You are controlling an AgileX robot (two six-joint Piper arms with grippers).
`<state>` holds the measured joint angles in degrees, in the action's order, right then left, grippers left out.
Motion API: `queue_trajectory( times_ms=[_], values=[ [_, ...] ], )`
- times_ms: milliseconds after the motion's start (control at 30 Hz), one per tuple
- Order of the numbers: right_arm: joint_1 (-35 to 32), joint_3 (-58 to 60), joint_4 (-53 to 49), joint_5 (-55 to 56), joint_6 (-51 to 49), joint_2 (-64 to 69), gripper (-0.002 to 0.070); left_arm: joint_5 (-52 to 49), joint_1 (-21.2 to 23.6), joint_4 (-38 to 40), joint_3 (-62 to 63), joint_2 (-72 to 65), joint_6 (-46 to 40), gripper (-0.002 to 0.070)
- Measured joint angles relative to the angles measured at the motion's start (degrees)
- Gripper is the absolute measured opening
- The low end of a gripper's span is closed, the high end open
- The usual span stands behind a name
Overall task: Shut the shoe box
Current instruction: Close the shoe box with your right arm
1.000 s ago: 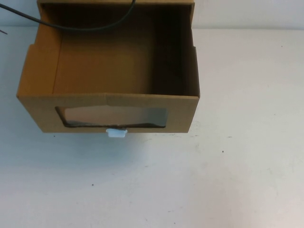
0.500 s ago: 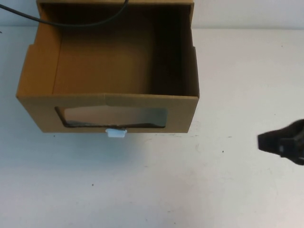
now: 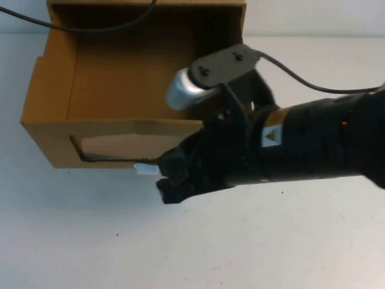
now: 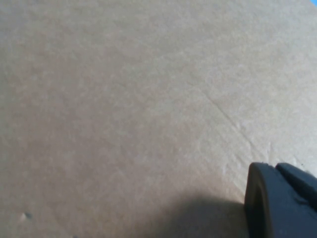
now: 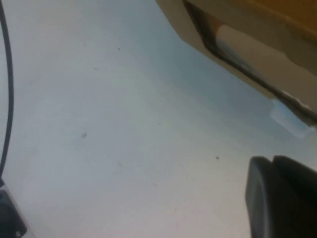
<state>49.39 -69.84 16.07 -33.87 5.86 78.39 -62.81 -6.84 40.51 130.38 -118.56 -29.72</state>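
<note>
Cardboard fills the far left part of the table [image 3: 313, 241]: the shoe box [image 3: 54, 105] stands there with its drawer pulled out toward the near edge, open on top, its windowed front facing the near side and the small white tab [image 3: 146, 170] sitting just below the window [image 3: 114, 147]. The right gripper [image 3: 171, 183] reaches in from the right edge, low over the table, its dark tip just beside the tab and in front of the drawer's front wall; whether it touches the tab cannot be told. The right arm covers the front's right half. In the left wrist view, the left gripper [image 4: 280, 201] sits close against plain brown cardboard [image 4: 124, 99]. A black cable [image 3: 90, 27] crosses the box's far end.
</note>
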Motion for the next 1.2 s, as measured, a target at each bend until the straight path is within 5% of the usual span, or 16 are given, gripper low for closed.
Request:
queue_trajectory(
  times_ms=[600, 1200],
  values=[
    [0.71, -11.65, -7.49, 3.33, -2.69, 12.18, -0.0011, -0.84, 0.0, 0.34, 0.0, 0.0, 0.0, -0.0005],
    [-3.3, -13.25, -3.41, -1.6, -2.23, 12.99, -0.0011, -1.31, 0.0, 0.56, 0.0, 0.0, 0.0, -0.0005]
  ],
)
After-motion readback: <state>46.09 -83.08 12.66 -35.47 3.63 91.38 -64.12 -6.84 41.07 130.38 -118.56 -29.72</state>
